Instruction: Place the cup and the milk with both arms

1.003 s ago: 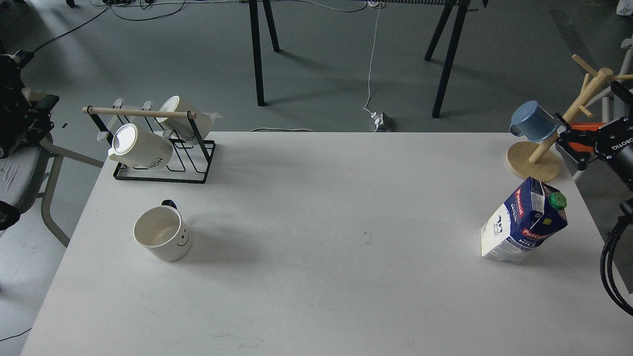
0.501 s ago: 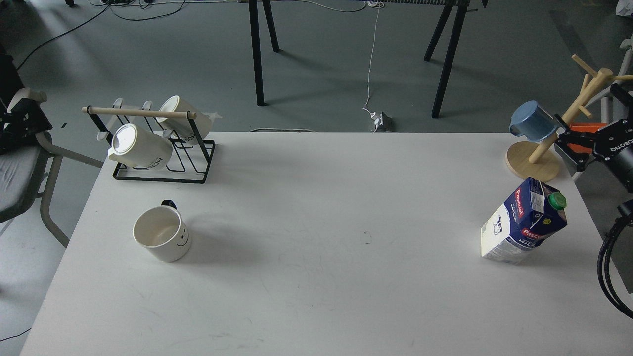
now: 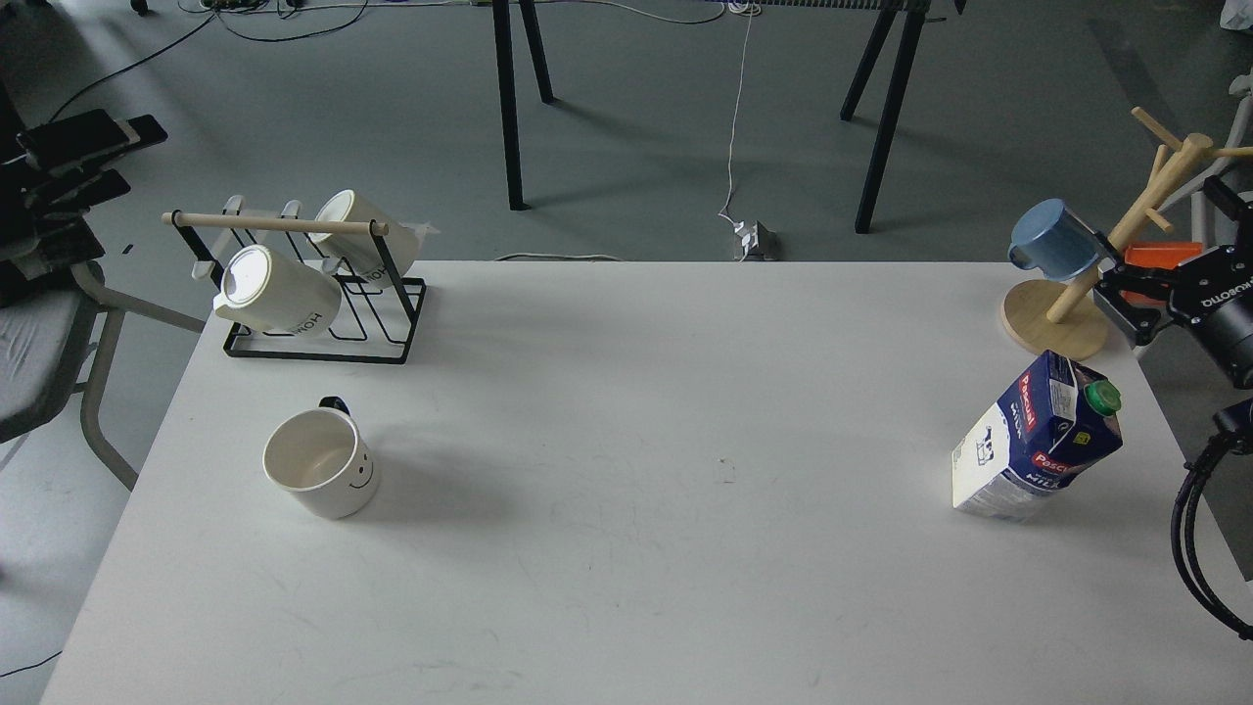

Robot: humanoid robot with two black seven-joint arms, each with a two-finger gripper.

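A white cup [image 3: 321, 476] with a smiley face and a black handle stands upright on the left of the white table [image 3: 626, 548]. A blue and white milk carton [image 3: 1038, 437] with a green cap stands upright at the right. My left gripper [image 3: 116, 157] is off the table at the far left, well above and left of the cup, and its fingers stand apart and empty. My right gripper [image 3: 1116, 297] hovers at the table's right edge, beside the base of the wooden mug tree and above the carton, open and empty.
A black wire rack [image 3: 323, 313] with a wooden bar holds two white mugs at the back left. A wooden mug tree [image 3: 1062, 313] with a blue cup [image 3: 1052, 242] stands at the back right. A grey chair [image 3: 39, 343] is left of the table.
My left gripper has risen and swung so its fingers point right, at the far left edge. My right gripper has shifted slightly down and left near the mug tree. Cup and carton have not moved.
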